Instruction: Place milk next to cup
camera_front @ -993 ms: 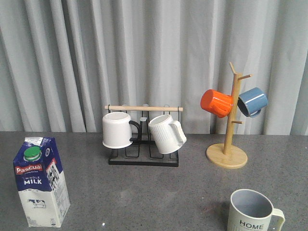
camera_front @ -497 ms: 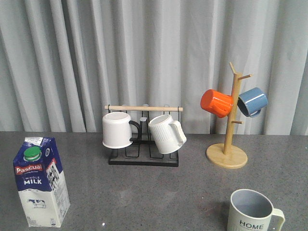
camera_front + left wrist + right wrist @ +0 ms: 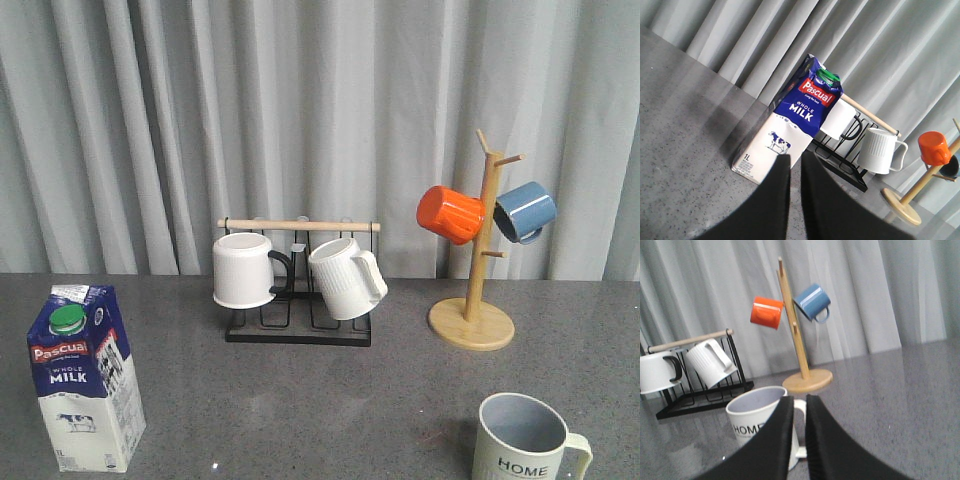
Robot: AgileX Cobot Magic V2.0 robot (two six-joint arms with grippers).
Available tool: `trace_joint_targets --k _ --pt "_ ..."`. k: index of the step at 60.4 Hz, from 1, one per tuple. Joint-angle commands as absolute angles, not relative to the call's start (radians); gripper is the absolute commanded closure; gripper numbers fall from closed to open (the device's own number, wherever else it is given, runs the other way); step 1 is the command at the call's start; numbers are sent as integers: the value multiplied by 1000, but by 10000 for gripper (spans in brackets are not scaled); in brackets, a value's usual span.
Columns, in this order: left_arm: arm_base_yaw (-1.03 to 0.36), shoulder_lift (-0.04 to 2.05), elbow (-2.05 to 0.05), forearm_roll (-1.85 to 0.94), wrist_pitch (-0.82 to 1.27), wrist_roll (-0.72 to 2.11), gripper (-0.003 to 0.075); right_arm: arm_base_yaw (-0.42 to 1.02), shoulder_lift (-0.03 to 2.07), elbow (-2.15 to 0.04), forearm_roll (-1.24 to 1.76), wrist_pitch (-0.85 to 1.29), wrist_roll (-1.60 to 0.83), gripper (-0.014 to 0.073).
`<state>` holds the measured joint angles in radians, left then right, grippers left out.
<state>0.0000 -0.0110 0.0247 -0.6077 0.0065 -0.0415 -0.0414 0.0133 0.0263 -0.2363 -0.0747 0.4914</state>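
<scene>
Nothing had moved over the last second: milk stayed lower left, cup lower right, well apart. My left hand and right hand stayed narrow, nearly closed, holding nothing, so no grasp was started.

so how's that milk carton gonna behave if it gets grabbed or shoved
The milk is tall on a narrow base, so a high push would probably tip it. Its flat paperboard walls may dent under a hard squeeze. The green cap looks sealed, so it could be full and heavy.

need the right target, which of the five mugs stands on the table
The cream mug lettered HOME, front right. The other four hang on the black rack and wooden tree.
</scene>
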Motion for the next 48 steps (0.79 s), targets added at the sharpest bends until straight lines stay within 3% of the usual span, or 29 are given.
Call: trace_joint_targets --k 1,10,17,28,38,48 --pt "1 -24 41 -640 -38 -54 567 -46 61 -7 -236 -129 527 407" --pt "1 -24 41 -665 -37 -54 384 -46 110 -7 -234 -144 572 179" --pt "1 -24 41 -686 -89 -54 311 -46 118 -7 -230 -224 581 80" --pt "0 -22 -23 -750 -66 -44 309 -46 118 -71 -278 -279 653 86" --pt "0 -3 -243 -595 145 37 309 -46 168 -373 -461 0 654 88" --pt "0 174 -495 -419 322 37 309 -45 363 -694 -457 253 492 88"
